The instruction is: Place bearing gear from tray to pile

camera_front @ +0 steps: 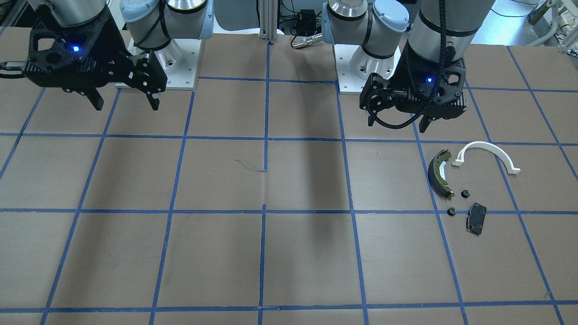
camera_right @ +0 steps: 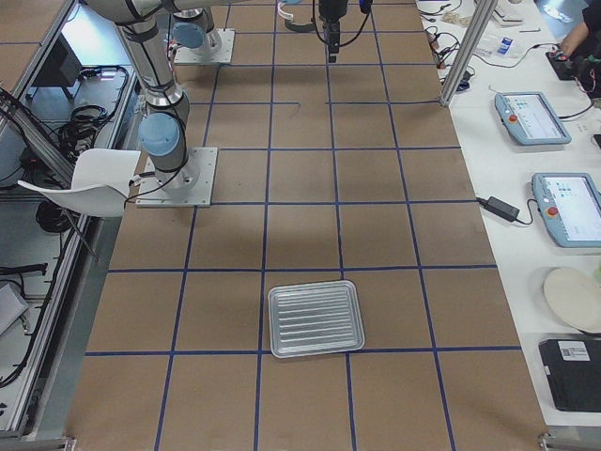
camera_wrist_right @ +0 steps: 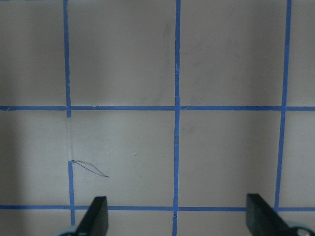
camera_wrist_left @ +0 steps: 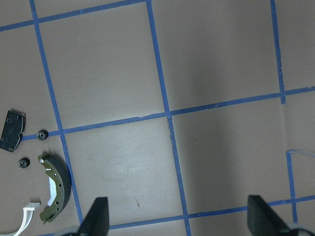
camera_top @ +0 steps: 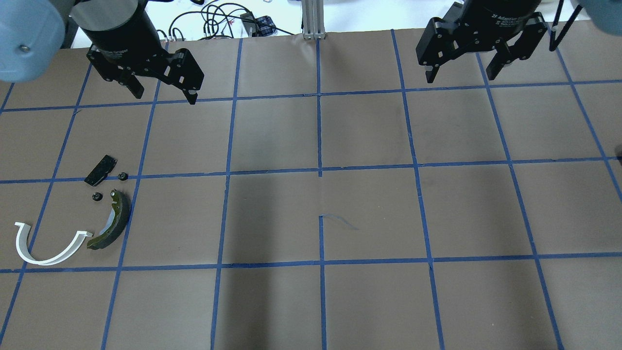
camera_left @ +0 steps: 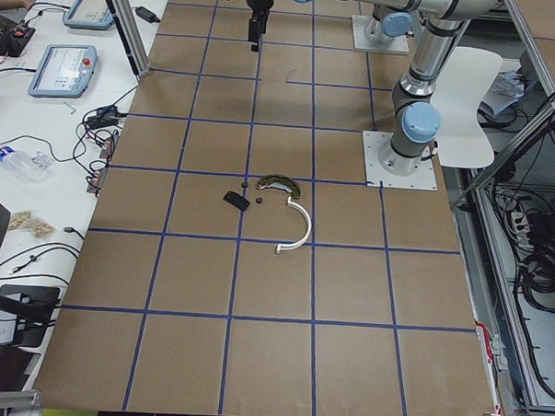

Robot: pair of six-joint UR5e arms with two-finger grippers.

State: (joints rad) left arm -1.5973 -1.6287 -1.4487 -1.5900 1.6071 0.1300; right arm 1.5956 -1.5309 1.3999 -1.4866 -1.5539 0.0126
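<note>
The pile lies on the brown table on my left side: a dark brake shoe with olive lining (camera_top: 112,223), a white plastic arch (camera_top: 46,245), a flat black pad (camera_top: 100,170) and two small black bearing gears (camera_top: 122,176) (camera_top: 96,196). The gears also show in the left wrist view (camera_wrist_left: 42,133). My left gripper (camera_top: 165,96) hangs open and empty above the table. My right gripper (camera_top: 460,77) hangs open and empty at the far right. The silver tray (camera_right: 315,319) shows only in the exterior right view, and nothing shows in it.
Blue tape lines divide the brown table into squares. The arm bases (camera_front: 158,67) stand on white plates at the robot's edge. Cables and a metal post (camera_top: 313,19) lie past the far edge. An operator table with pendants (camera_right: 531,117) stands along one side of the table.
</note>
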